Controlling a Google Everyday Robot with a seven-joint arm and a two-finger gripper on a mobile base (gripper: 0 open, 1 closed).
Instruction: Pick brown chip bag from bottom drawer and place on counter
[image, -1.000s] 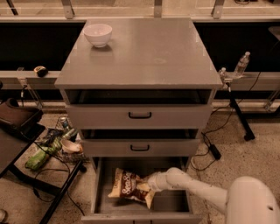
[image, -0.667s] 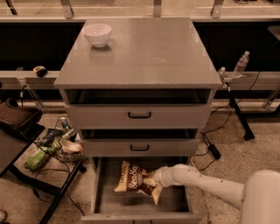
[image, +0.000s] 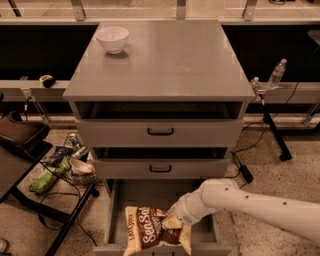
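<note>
The brown chip bag (image: 150, 231), dark brown with white script and cream-yellow edges, hangs tilted over the front part of the open bottom drawer (image: 120, 200). My gripper (image: 171, 223) is at the bag's right edge, shut on it, at the end of my white arm that comes in from the lower right. The bag is lifted off the drawer floor. The grey counter (image: 165, 57) is the cabinet's top, well above the gripper.
A white bowl (image: 112, 39) stands at the counter's back left. Two upper drawers with black handles (image: 160, 132) are slightly open. A dark side table (image: 20, 160) and a green bag (image: 47, 177) with clutter lie to the left. A water bottle (image: 276, 74) stands right.
The gripper has lifted the chip bag off the drawer floor and drawn it toward the drawer's front. The arm has pulled back and risen with it.
</note>
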